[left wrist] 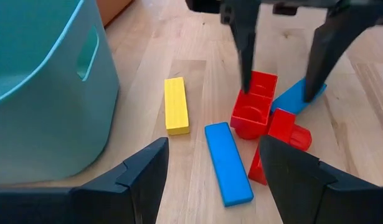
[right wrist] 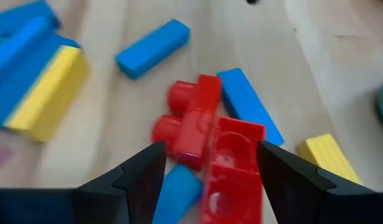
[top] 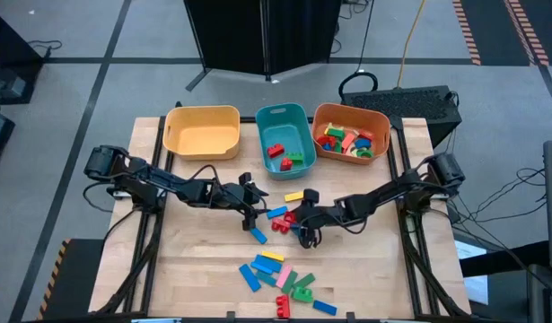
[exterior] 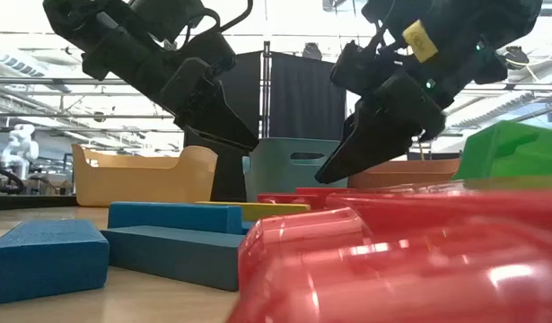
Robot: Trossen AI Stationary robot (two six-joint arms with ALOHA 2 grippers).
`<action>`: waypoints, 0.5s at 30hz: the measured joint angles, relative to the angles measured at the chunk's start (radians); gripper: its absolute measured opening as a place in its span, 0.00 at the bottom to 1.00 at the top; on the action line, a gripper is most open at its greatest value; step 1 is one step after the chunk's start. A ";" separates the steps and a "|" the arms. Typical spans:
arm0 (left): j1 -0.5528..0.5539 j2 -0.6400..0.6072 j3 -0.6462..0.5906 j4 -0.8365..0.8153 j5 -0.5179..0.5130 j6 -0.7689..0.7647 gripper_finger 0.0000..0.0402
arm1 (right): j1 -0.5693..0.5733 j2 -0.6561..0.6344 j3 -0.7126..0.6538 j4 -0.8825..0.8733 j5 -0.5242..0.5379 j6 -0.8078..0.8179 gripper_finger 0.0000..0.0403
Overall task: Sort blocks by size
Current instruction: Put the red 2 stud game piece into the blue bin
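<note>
Near the table's middle lie a yellow bar (left wrist: pixel 176 106), a blue bar (left wrist: pixel 227 162), a hollow red brick (left wrist: pixel 256 99), a second red piece (left wrist: pixel 281 134) and a small blue piece (left wrist: pixel 297 96). My right gripper (top: pixel 302 222) is open and slants down over this cluster. One of its fingers (left wrist: pixel 246 56) is at the hollow red brick, the other (left wrist: pixel 319 62) by the small blue piece. My left gripper (top: pixel 253 211) hovers open just left of the cluster, holding nothing. More blocks (top: pixel 277 276) lie near the front edge. My right gripper's fingers slant down from the table's right side, standing on either side of the hollow red brick (right wrist: pixel 231 162). I cannot tell whether their tips touch the brick or the small blue piece beside it. Both lie flat on the table.
Three bins stand along the far edge. The yellow one (top: pixel 202 130) holds nothing visible, the teal one (top: pixel 284 139) a few blocks, and the orange one (top: pixel 350 133) several. A lone blue block (top: pixel 258 235) lies between the cluster and the front pile.
</note>
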 joint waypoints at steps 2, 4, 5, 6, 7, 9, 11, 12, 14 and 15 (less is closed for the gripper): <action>0.000 0.000 0.000 -0.001 0.000 0.000 0.60 | -0.002 0.017 0.000 -0.002 0.030 0.007 0.59; 0.000 0.000 0.000 -0.001 0.000 0.001 0.60 | -0.003 0.028 0.000 -0.007 0.053 0.023 0.59; 0.000 0.000 0.000 -0.001 0.000 0.001 0.60 | -0.003 0.031 0.000 -0.003 0.055 0.028 0.59; 0.000 0.000 0.000 -0.001 0.000 0.002 0.60 | -0.003 0.034 0.000 0.000 0.056 0.030 0.59; 0.000 0.000 0.000 -0.001 0.000 0.006 0.60 | -0.003 0.038 0.000 0.001 0.058 0.032 0.59; 0.000 0.000 0.000 -0.001 0.000 0.016 0.60 | -0.002 0.045 0.000 0.001 0.059 0.033 0.59; 0.000 0.000 0.000 -0.001 0.000 0.017 0.60 | -0.002 0.048 0.000 0.005 0.057 0.041 0.59; 0.000 0.000 0.000 -0.001 0.000 0.017 0.60 | -0.002 0.049 0.000 0.007 0.057 0.050 0.59; 0.000 0.000 0.000 -0.001 0.000 0.017 0.60 | -0.002 0.051 0.000 0.005 0.056 0.060 0.59; 0.000 0.000 0.000 -0.001 0.000 0.017 0.60 | -0.002 0.051 0.000 0.004 0.056 0.065 0.58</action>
